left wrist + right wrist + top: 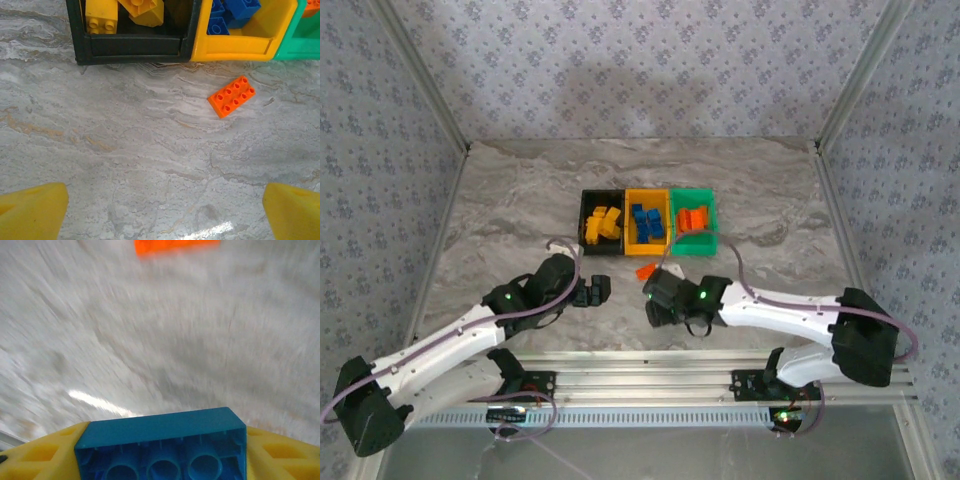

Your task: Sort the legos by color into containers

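Observation:
Three containers stand in a row: a black bin with yellow legos, a yellow-orange bin with blue legos, and a green bin with orange-red legos. One orange-red brick lies on the table in front of the bins. My left gripper hangs open over bare table, near the black bin. My right gripper is shut on a blue brick, whose hollow underside faces the camera. The orange-red brick lies just beyond it, blurred.
The marble table is bounded by patterned walls and metal frame posts at the back corners. An aluminium rail carries both arm bases at the near edge. The yellow-orange bin and green bin lie ahead of my left gripper, to its right.

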`<move>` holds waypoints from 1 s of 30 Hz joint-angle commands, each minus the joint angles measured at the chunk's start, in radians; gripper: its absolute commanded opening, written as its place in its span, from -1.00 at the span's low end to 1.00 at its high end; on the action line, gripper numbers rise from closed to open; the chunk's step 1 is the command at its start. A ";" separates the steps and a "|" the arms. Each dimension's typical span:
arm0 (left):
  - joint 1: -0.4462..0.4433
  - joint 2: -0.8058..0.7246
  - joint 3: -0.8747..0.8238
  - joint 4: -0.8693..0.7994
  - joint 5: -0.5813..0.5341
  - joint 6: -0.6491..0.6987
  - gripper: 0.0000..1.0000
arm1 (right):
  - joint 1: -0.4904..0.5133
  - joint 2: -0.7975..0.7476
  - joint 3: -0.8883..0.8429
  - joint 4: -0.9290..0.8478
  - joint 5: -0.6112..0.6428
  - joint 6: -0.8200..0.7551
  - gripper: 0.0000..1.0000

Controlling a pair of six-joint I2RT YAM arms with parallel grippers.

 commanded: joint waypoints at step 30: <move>0.006 -0.106 -0.080 -0.024 0.016 -0.023 1.00 | -0.385 0.701 0.891 -0.052 0.074 -0.195 0.69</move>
